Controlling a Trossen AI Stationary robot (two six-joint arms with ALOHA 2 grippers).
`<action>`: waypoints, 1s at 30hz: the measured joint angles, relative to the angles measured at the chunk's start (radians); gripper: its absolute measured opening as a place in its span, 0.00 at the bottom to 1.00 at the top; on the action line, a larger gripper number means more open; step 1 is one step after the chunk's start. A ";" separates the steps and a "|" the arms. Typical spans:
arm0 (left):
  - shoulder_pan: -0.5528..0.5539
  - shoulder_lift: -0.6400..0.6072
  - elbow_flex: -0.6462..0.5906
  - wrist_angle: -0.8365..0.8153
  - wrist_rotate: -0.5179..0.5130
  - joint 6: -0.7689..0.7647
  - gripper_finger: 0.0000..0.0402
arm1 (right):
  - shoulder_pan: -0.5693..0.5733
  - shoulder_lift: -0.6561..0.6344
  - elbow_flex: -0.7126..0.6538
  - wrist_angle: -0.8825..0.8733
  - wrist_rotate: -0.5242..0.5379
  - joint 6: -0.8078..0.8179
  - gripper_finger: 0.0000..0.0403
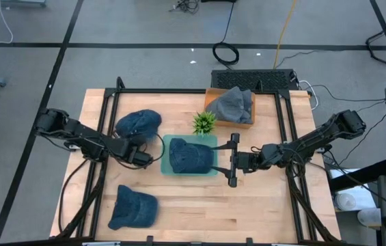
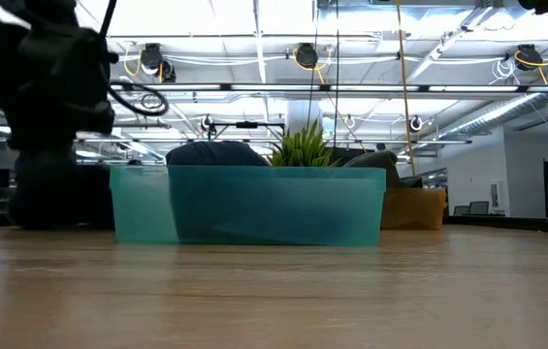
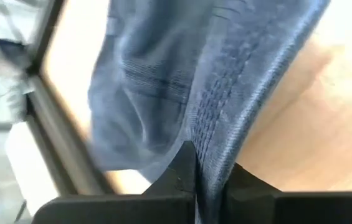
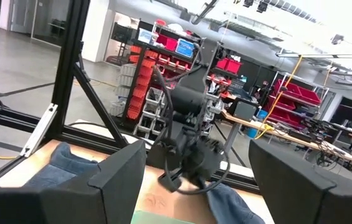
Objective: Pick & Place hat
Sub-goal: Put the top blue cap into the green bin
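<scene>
So the left pincer is clamped on the edge of a dark blue denim cap sitting at centre-left of the high view, just left of the teal translucent plastic bin. The left wrist view shows it best: blue fabric pinched right between the two dark fingers, cap body trailing off over the light wooden worktop.

The right pincer hangs at the bin's right edge with its fingers spread wide apart, holding nothing (looks like it's just waiting there).

Progress-wise, I'd say roughly a third in. One denim cap already lies inside the bin in the middle of the frame. The gripped one hasn't made it in yet; I can't tell if it's lifted off the worktop. Another blue cap sits untouched at lower left. There's also a grey hat in an orange cardboard box at upper centre, next to a small green potted plant. No idea whether that one counts.
</scene>
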 joint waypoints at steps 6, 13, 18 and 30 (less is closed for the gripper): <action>-0.031 0.000 0.170 -0.282 -0.062 -0.091 0.02 | 0.012 0.000 0.000 0.000 0.003 0.042 0.68; -0.072 0.000 0.307 -0.353 -0.096 -0.046 0.02 | 0.011 0.000 0.000 0.000 0.005 0.166 0.68; -0.095 0.000 0.385 -0.478 -0.153 -0.057 0.02 | 0.011 0.000 0.000 -0.001 0.005 0.259 0.68; -0.126 -0.007 0.551 -0.528 -0.323 0.062 0.02 | 0.011 0.000 0.000 -0.037 0.004 0.306 0.68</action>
